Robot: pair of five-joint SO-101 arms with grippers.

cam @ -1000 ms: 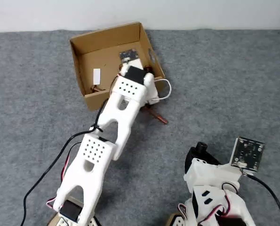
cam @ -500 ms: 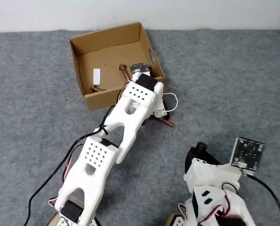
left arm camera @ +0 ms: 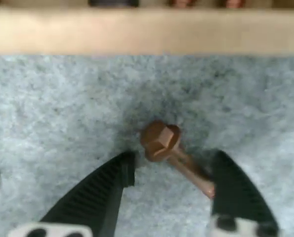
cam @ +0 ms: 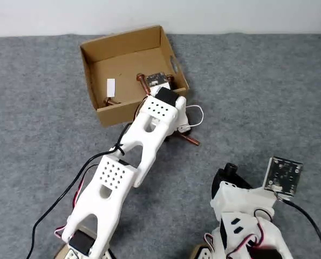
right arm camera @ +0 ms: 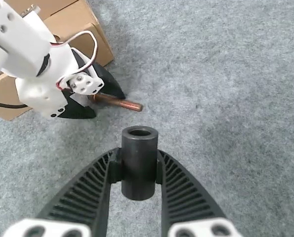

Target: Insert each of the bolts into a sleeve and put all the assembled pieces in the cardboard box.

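A likely rigid, light, roll-prone copper bolt (left arm camera: 162,141) lies on the worktop (cam: 257,81) at five o'clock from the cardboard box (cam: 109,112), between the left gripper's (left arm camera: 174,158) open jaws, best pinched mid-shank; the right gripper's (right arm camera: 138,159) jaws clamp a black sleeve (right arm camera: 138,175).

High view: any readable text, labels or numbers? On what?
None readable.
White sticker inside the box: too small to tell whether it carries print.
Circuit board at lower right: markings too small to read.

Bolt (cam: 188,139) on table (cam: 257,97) beside cardboard box (cam: 103,116)
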